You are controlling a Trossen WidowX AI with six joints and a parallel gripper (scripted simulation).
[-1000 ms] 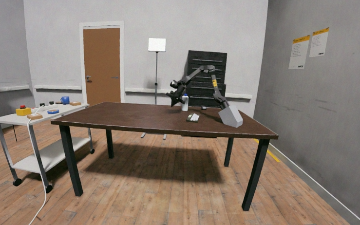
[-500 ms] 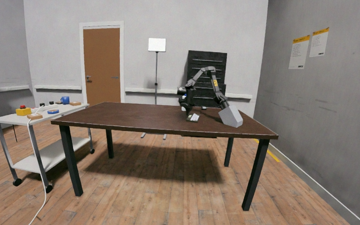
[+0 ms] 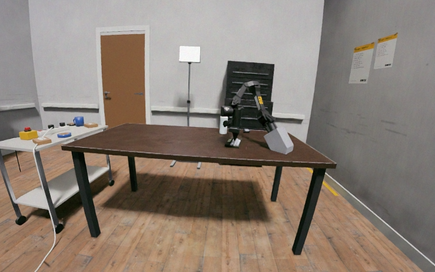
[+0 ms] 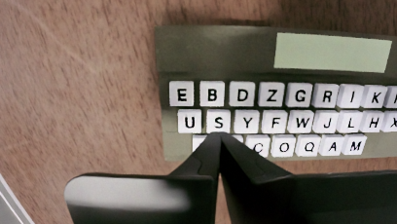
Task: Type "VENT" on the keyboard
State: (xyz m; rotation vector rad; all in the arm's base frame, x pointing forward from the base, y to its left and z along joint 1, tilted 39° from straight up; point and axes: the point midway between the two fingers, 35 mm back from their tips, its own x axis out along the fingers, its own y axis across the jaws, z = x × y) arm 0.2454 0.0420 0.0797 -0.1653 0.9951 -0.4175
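Observation:
A small dark keyboard (image 4: 277, 93) with white letter keys lies on the brown table; it also shows in the exterior view (image 3: 233, 143). Its pale green display (image 4: 332, 52) is blank. The top row reads E, B, D, Z, G, R, I, K; the second row U, S, Y, F, W, J, L, H; the bottom row shows C, O, Q, A, M. My gripper (image 4: 218, 139) is shut and empty. Its joined fingertips sit over the left end of the bottom row, just under the S key (image 4: 218, 122), hiding the keys there. In the exterior view the gripper (image 3: 235, 138) points straight down at the keyboard.
A white cylinder (image 3: 222, 125) stands on the table just left of the arm. The arm's grey base (image 3: 278, 140) sits to the right of the keyboard. A white cart (image 3: 48, 136) with small items stands left of the table.

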